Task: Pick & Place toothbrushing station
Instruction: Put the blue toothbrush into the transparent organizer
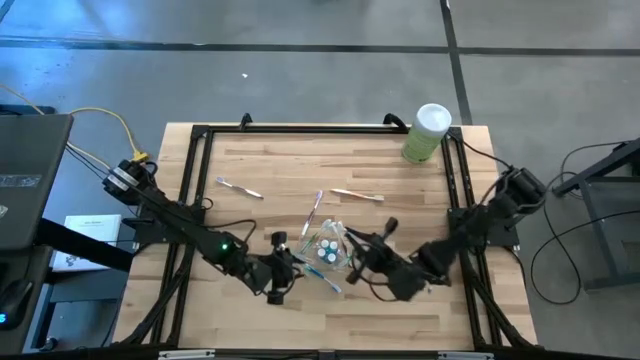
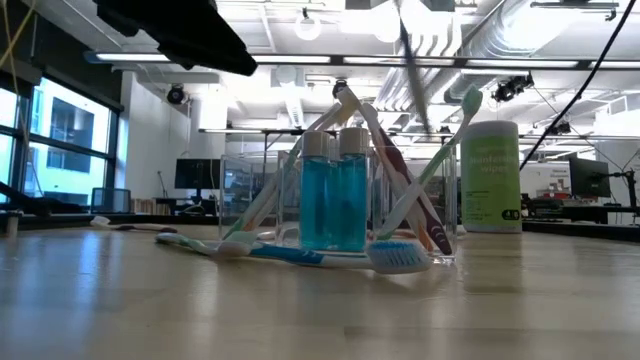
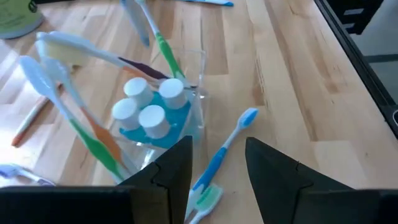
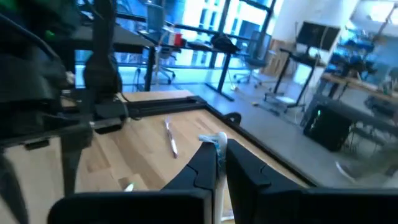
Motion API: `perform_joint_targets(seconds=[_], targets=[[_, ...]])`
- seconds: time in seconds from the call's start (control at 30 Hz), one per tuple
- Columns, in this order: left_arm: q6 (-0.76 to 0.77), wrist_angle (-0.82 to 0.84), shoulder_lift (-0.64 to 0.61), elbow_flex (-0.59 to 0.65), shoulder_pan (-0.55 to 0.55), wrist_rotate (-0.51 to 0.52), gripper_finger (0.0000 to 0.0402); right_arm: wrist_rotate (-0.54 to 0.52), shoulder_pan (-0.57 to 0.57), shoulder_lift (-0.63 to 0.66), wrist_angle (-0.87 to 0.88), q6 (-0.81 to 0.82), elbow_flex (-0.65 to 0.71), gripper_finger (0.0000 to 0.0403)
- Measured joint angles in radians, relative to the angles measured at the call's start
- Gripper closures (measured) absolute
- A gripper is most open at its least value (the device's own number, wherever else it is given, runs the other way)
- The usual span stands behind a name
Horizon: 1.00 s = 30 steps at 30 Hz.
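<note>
Left gripper [image 3: 217, 165] hangs with its jaws parted just beside the small clear plastic cup [image 3: 186, 112], above a blue-handled toothbrush [image 3: 227, 146] lying flat on the pale wooden table [image 1: 400, 170]. The cup stands near the table's middle, holding 4 white-capped teal tubes [image 3: 149, 109] and several slim toothbrushes that lean outward in green, pink and tan. On the cup's other side, the right gripper [image 4: 221, 165] is pinched shut on a slim pale toothbrush [image 4: 219, 142].

The crowding is the main risk: with both arms so close to the cup, a finger could catch a leaning handle and tip the light cup. Closing on the flat blue brush could push it against the cup wall. 3 more stray toothbrushes [image 1: 238, 187] lie farther back, spread from the left side to the middle of the table.
</note>
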<state>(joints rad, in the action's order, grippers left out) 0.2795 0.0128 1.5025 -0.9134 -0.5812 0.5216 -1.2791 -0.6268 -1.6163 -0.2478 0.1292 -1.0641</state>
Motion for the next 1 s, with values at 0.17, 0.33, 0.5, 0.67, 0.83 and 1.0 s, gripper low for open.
perform_joint_targets(seconds=[0.17, 0.33, 0.5, 0.67, 0.83, 1.0], targets=[[0.001, 0.037, -0.030, 0.000, 0.013, 0.001, 0.0258, 0.074, 0.062, -0.056, -0.018, 0.076, 0.001, 0.0392], [0.003, 0.060, -0.048, 0.000, -0.002, 0.001, 0.0258, 0.099, 0.077, -0.095, -0.011, 0.160, 0.001, 0.0393], [0.007, 0.079, -0.048, 0.000, -0.024, 0.000, 0.0258, 0.071, 0.041, -0.108, 0.026, 0.234, 0.001, 0.0393], [0.011, 0.080, -0.048, 0.000, -0.033, 0.000, 0.0258, -0.088, -0.010, -0.086, -0.095, 0.027, 0.001, 0.0394], [0.025, 0.081, -0.048, 0.000, -0.032, 0.000, 0.0258, -0.075, -0.030, -0.061, -0.307, -0.188, -0.001, 0.0394], [0.029, 0.081, -0.048, 0.000, -0.033, 0.000, 0.0258, 0.011, -0.046, -0.059, -0.383, -0.199, -0.001, 0.0394]])
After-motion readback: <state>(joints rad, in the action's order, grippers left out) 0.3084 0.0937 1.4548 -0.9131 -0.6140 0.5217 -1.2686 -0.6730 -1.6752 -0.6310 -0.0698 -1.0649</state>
